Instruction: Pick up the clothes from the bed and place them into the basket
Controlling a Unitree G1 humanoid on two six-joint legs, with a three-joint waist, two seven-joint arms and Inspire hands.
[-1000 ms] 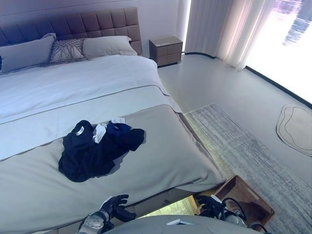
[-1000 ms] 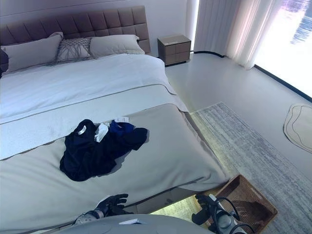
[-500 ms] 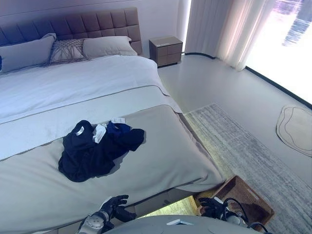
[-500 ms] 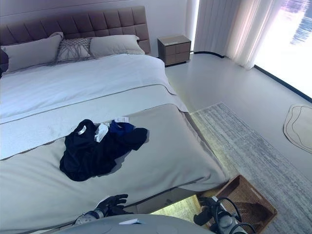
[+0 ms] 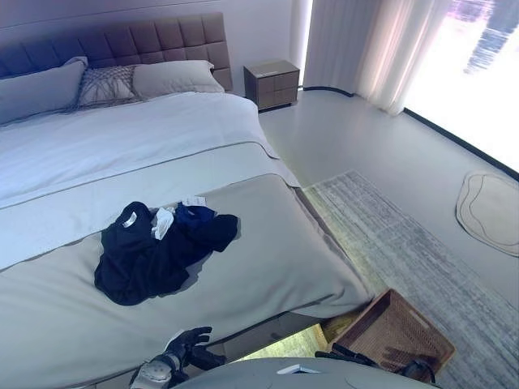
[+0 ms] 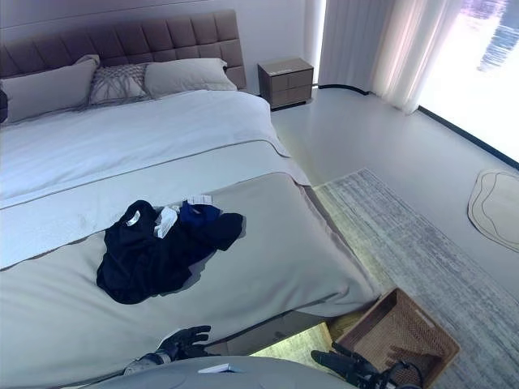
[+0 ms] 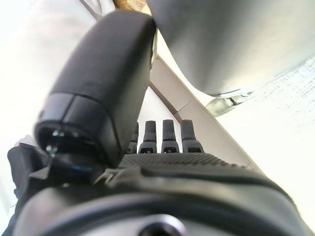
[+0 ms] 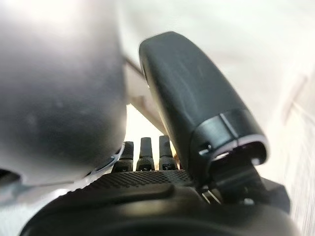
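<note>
The dark clothes [image 5: 158,255] lay heaped mid-bed [image 5: 268,267], well apart from the wicker basket [image 5: 393,332] on the floor. Left hand [image 5: 188,344] and right hand [image 6: 345,365] were low, fingers extended, empty.

The dark, matte left hand [image 5: 188,344] ends a silver-grey arm and has slim black fingers [image 7: 169,135] with ribbed tips. A textured rubbery strip crosses its palm. The dark right hand [image 6: 345,366] looks alike, with a broad smooth black thumb [image 8: 197,113].
</note>
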